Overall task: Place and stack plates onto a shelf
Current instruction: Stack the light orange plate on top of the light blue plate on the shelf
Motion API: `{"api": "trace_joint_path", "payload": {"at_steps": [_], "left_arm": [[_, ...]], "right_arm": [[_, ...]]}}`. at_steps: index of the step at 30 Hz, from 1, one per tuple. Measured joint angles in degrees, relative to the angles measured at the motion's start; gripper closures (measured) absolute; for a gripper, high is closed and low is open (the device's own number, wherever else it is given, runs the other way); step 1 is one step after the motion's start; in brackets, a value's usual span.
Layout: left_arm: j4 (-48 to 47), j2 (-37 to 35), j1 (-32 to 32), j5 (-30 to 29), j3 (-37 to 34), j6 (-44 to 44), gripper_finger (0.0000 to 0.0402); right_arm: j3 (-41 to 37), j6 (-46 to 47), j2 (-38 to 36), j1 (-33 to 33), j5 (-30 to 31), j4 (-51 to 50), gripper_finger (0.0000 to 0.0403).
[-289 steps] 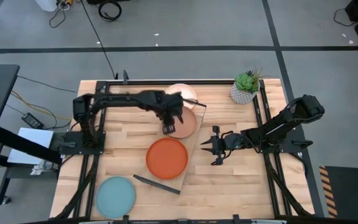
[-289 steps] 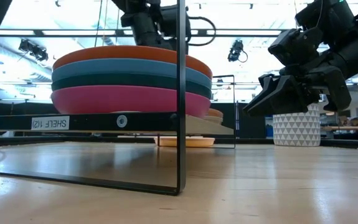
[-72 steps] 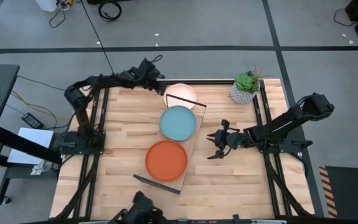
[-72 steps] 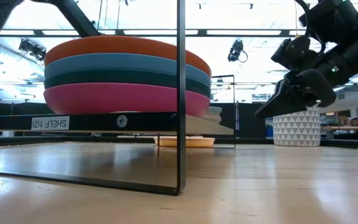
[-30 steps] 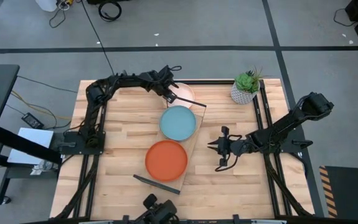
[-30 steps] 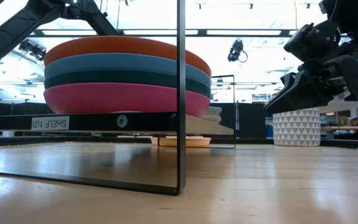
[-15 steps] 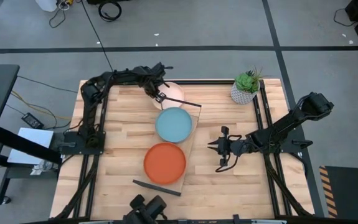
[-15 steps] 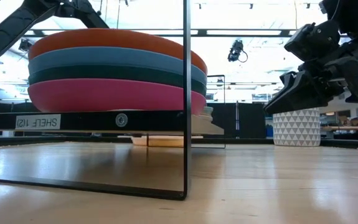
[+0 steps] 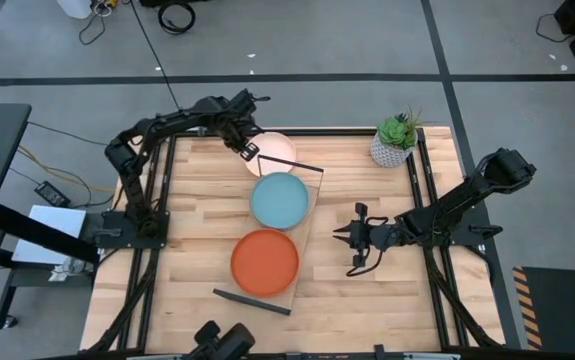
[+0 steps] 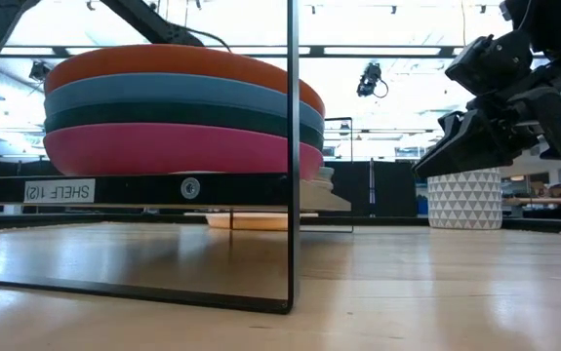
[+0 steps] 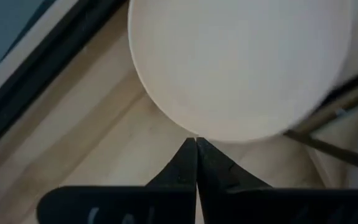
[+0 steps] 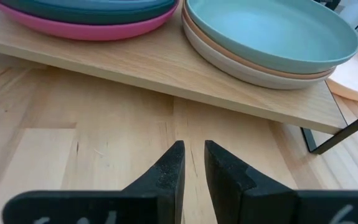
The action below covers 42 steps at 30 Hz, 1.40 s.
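Left end effector [image 9: 248,152] closed, beside cream plate [image 9: 275,152]

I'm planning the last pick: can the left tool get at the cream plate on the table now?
Probably yes. The left tool sits right at the rim of the cream plate, fingers shut, nothing between them; the shelf frame only crosses the plate's far side.

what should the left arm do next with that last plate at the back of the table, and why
Probably open the left end effector and ease onto the cream plate's near rim. Its fingers are shut, tips right at the rim, so it cannot grasp yet. That plate lies on the table beside the shelf's far end, the only one off it. The right end effector waits apart.
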Motion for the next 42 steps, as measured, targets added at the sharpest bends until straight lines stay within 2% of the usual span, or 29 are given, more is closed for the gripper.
{"api": "trace_joint_path", "payload": {"at_steps": [4, 7, 14, 19, 21, 23, 25, 28, 31, 35, 42], "left_arm": [[0.9, -0.9, -0.2, 0.2, 0.0, -2.7, 0.0390], [5.5, 0.1, -0.4, 1.2, 0.1, -2.9, 0.0359], [10.6, 4.9, 1.7, 7.6, 0.0, 1.9, 0.0281], [15.3, 9.7, 4.7, 14.2, 0.0, -0.7, 0.0254], [16.1, 11.0, 5.0, 14.9, 0.0, -0.9, 0.0245], [17.1, 11.3, 4.6, 13.2, 0.0, -0.9, 0.0232], [17.3, 11.0, 4.0, 8.3, 0.0, 0.3, 0.0217], [14.6, 9.7, 3.2, 2.2, 0.0, 2.5, 0.0196], [10.3, 8.6, 2.8, -1.1, 0.1, 3.0, 0.0184], [6.1, 8.7, 3.8, -1.9, 0.0, 2.9, 0.0184], [9.4, 9.2, 6.2, 1.4, 0.0, 0.6, 0.0198]], "right_arm": [[0.0, 0.0, 0.0, 0.0, 0.0, 1.0, 0.0335], [0.0, -0.1, 0.0, 0.0, 0.0, 1.4, 0.0335], [0.0, -0.2, 0.0, 0.8, 0.0, 0.4, 0.0335], [0.0, -2.9, 0.0, 0.3, 0.3, 1.2, 0.0335], [0.0, -3.3, 0.0, -0.3, 0.3, 1.3, 0.0335], [0.0, -4.7, 0.0, -1.1, 0.3, 1.3, 0.0335], [0.0, -5.9, 0.0, -2.0, 0.3, 1.3, 0.0335], [0.0, -6.1, 0.0, -3.6, 0.4, 1.2, 0.0335], [0.0, -6.1, 0.0, -5.0, 0.4, 0.9, 0.0335], [0.0, -6.5, 0.0, -6.5, -0.5, 0.9, 0.0335], [0.0, -7.1, 0.0, -7.6, -3.0, 1.3, 0.0335]]}}
